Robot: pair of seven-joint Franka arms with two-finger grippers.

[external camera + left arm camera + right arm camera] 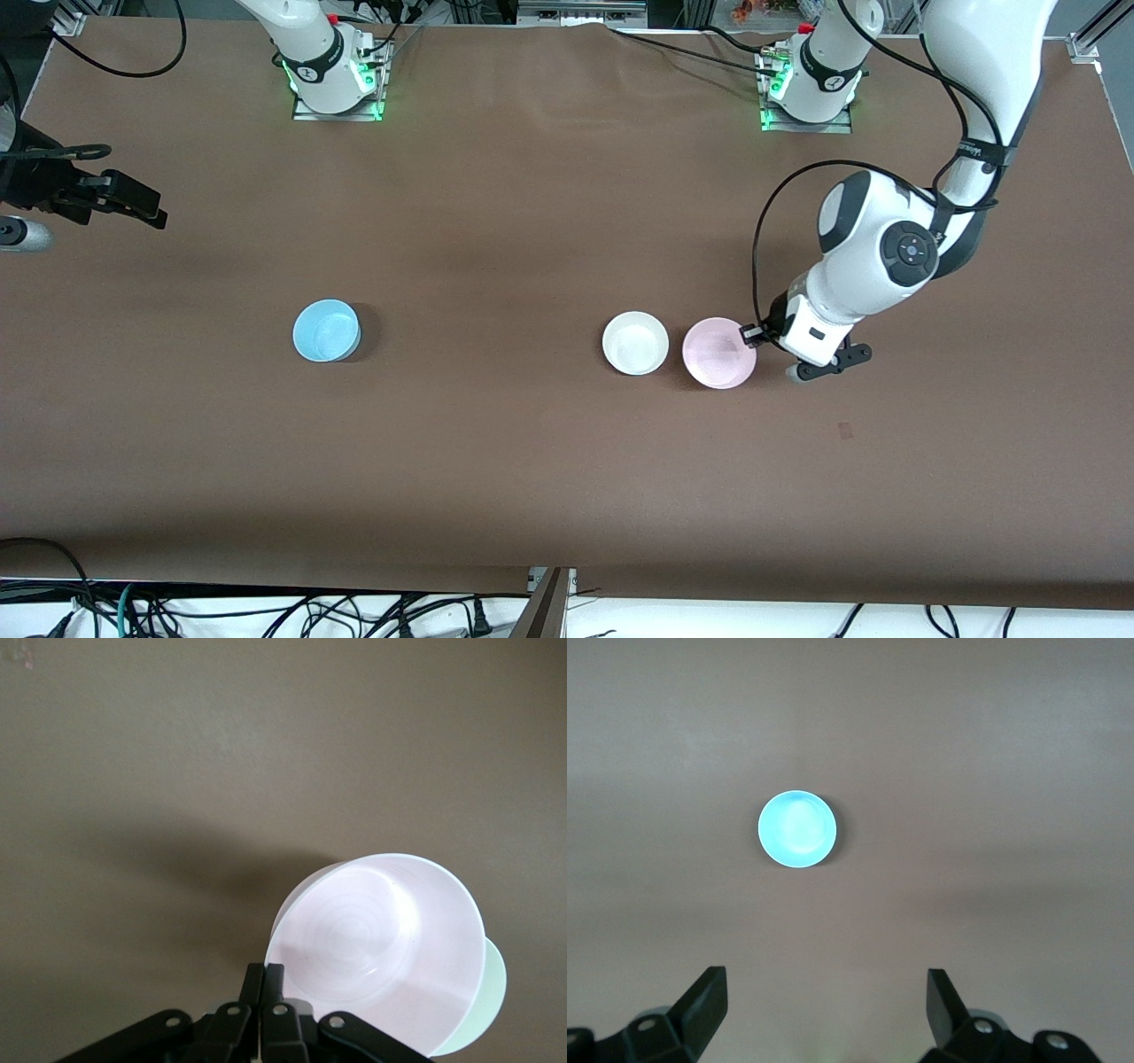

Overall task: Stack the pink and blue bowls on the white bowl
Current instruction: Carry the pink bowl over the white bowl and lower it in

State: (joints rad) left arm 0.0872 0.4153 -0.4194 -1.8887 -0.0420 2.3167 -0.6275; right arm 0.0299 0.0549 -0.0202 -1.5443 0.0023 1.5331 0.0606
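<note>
White bowl (635,343): we see it empty on the table (532,461).
Pink bowl (718,353): empty, just beside the white bowl, toward the left arm's end.
Blue bowl (326,330): empty, well apart from the white bowl, toward the right arm's end.
Left gripper (753,334): fingers (263,988) pinched on the pink bowl's rim.
Right gripper (824,997): fingers spread wide, holding nothing, waiting high over the table.

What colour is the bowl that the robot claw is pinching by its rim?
Pale pink. The left gripper holds the pink bowl; the left wrist view shows it best.
</note>
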